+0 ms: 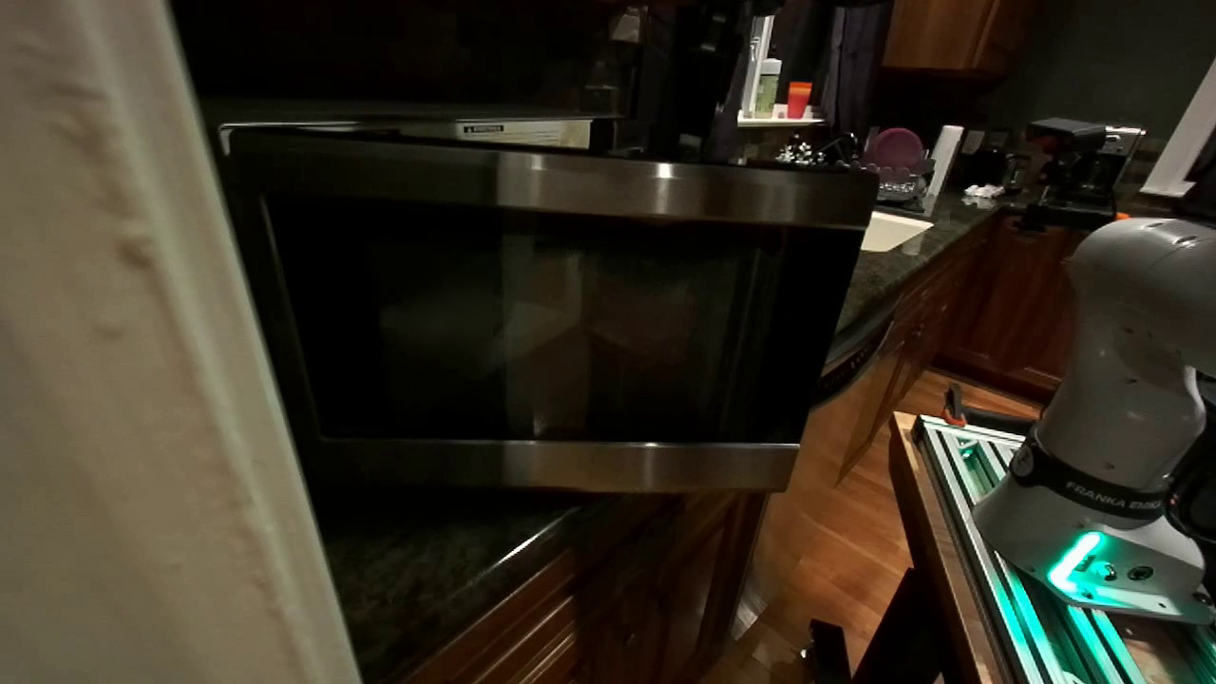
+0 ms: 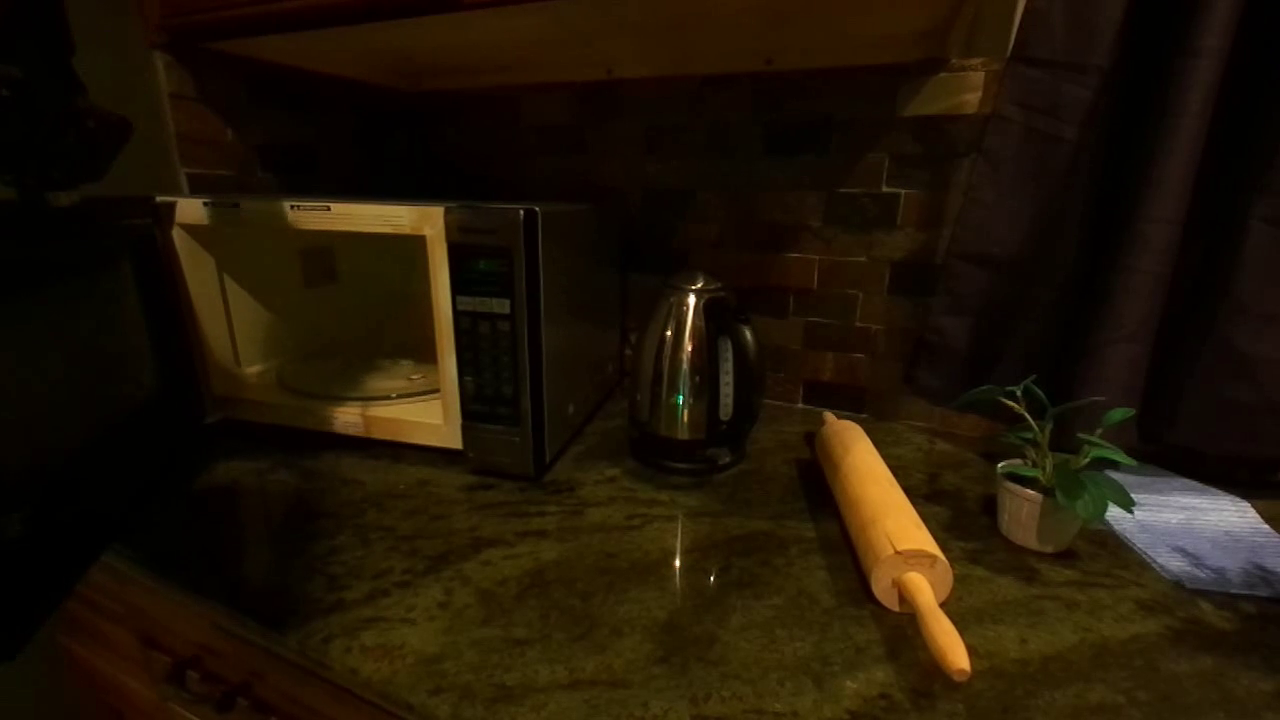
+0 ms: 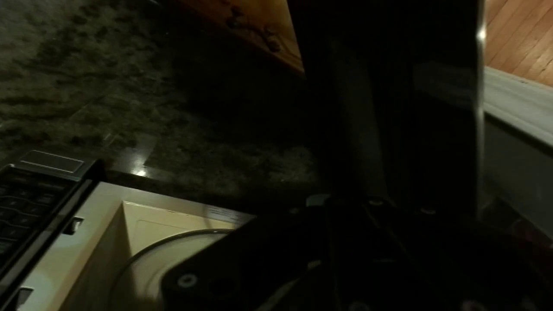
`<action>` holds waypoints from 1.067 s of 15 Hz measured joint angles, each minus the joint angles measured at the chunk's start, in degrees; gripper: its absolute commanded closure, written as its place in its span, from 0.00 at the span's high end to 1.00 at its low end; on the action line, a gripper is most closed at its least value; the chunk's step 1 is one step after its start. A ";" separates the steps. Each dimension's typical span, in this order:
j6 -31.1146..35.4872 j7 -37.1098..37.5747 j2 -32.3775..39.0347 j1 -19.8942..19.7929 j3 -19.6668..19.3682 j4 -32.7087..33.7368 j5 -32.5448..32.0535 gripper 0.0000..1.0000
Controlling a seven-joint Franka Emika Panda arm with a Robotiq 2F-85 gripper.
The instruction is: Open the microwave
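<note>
Steel microwave [image 2: 445,330] — open, arm [image 1: 1111,399] labelled "FRANKA"

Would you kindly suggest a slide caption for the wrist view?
Looking down on the open microwave: turntable inside, keypad at lower left, dark door swung out, gripper in the foreground.

On the band [image 1: 1092,489] of the arm [image 1: 1126,380], toward four o'clock in an exterior view, you read "FRANKA EMIK", its end curving away; toward eleven, the microwave [image 1: 570,332] label [image 1: 484,129] is too blurred.
</note>
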 measured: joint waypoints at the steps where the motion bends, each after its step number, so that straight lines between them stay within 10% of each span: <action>1: 0.00 -1.55 0.00 0.31 -0.06 0.00 1.25 0.00; 16: -4.15 -17.62 0.06 4.93 -0.59 0.74 15.14 0.00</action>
